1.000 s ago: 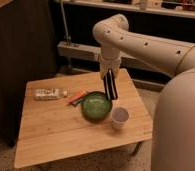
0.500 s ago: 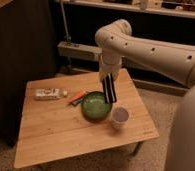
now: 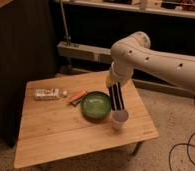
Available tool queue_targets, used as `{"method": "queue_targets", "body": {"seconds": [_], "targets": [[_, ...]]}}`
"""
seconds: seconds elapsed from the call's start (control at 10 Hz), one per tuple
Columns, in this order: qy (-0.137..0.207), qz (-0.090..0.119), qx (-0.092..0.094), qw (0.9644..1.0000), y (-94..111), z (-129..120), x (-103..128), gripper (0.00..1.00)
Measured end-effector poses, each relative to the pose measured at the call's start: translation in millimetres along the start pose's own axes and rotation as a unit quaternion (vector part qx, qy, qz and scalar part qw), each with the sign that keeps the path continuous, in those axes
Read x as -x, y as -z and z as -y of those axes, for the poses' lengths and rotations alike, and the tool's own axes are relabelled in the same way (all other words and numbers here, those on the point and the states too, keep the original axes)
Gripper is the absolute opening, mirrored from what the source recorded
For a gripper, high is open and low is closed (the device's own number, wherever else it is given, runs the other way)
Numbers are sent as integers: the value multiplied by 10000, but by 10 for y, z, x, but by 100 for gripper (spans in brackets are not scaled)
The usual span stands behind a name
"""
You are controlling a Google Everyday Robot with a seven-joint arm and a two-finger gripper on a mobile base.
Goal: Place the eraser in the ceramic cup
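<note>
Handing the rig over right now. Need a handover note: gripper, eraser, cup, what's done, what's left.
Gripper: above the ceramic cup, shut on the eraser, which hangs upright from it.
Cup: upright on the table, close beside the green bowl.
Eraser: its lower end is at the cup's rim; I cannot tell whether it is inside.
Done: eraser picked up and lined up over the cup.
Left: lower it in, release, withdraw.
</note>
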Motion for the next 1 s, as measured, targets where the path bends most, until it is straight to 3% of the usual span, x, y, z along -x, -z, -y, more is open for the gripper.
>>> {"method": "queue_targets", "body": {"seconds": [0.5, 0.7, 1.0], "targets": [[79, 114, 475, 9988, -381, 203, -152, 0], [242, 81, 501, 9984, -428, 246, -179, 0], [558, -80, 310, 9979, -433, 260, -176, 0]]}}
